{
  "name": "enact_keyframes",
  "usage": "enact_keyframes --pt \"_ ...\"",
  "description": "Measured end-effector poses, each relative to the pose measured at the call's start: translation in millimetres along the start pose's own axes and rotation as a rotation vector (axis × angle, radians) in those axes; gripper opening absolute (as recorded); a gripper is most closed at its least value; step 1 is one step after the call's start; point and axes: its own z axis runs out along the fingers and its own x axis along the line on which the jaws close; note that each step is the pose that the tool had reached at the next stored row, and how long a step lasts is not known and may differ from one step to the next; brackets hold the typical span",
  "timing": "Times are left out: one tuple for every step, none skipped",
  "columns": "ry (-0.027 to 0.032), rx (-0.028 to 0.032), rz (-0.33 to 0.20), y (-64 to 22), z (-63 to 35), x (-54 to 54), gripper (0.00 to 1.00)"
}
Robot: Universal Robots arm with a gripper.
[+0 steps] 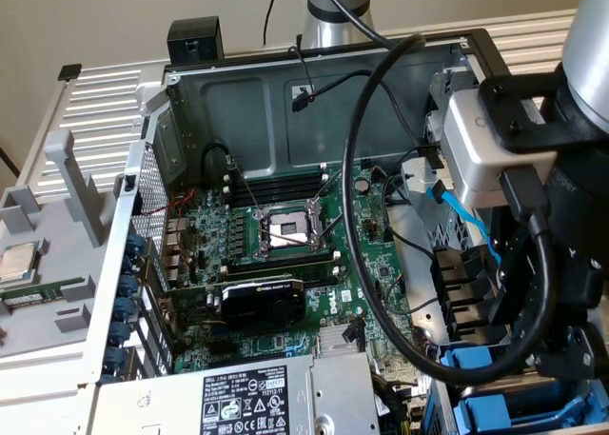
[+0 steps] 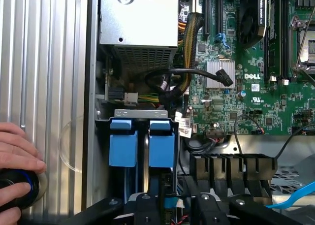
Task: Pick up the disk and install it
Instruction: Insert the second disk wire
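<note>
Inside the open computer case [image 1: 314, 83], at the drive bay beside the Dell motherboard [image 2: 246, 82], two blue disk carriers [image 2: 142, 141] are seen standing side by side. The gripper [image 2: 170, 205] is placed just above this bay, with its black fingers [image 2: 145, 208] near the carrier tops; whether they are open or clamped cannot be told. The disk itself cannot be distinguished between the two carriers. A person's hand [image 2: 17, 163] is rested on a dark round object [image 2: 17, 190] beside the case.
</note>
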Motion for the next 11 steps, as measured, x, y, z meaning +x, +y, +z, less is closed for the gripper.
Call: enact_keyframes --pt "0.0003 0.0 0.0 0.0 0.0 -0.2 0.37" --pt "0.0007 0.0001 0.0 0.0 0.1 -0.4 0.37" --pt "0.0012 0.0 0.0 0.0 0.0 -0.4 0.37" --pt "0.0017 0.0 0.0 0.0 -0.1 -0.4 0.37" --pt "0.002 0.0 0.0 0.0 -0.1 -0.4 0.37" --pt "0.0022 0.0 0.0 0.0 -0.1 -0.5 0.37" --pt "0.0026 0.0004 0.0 0.0 -0.5 -0.5 0.37" --pt "0.0031 0.0009 0.0 0.2 -1.7 -0.7 0.37" --pt "0.0031 0.0016 0.0 0.2 -4.0 -0.8 0.37" --pt "0.0035 0.0022 0.0 0.3 -6.4 -0.9 0.37" --pt "0.0042 0.0026 0.0 0.4 -8.5 -1.0 0.37"
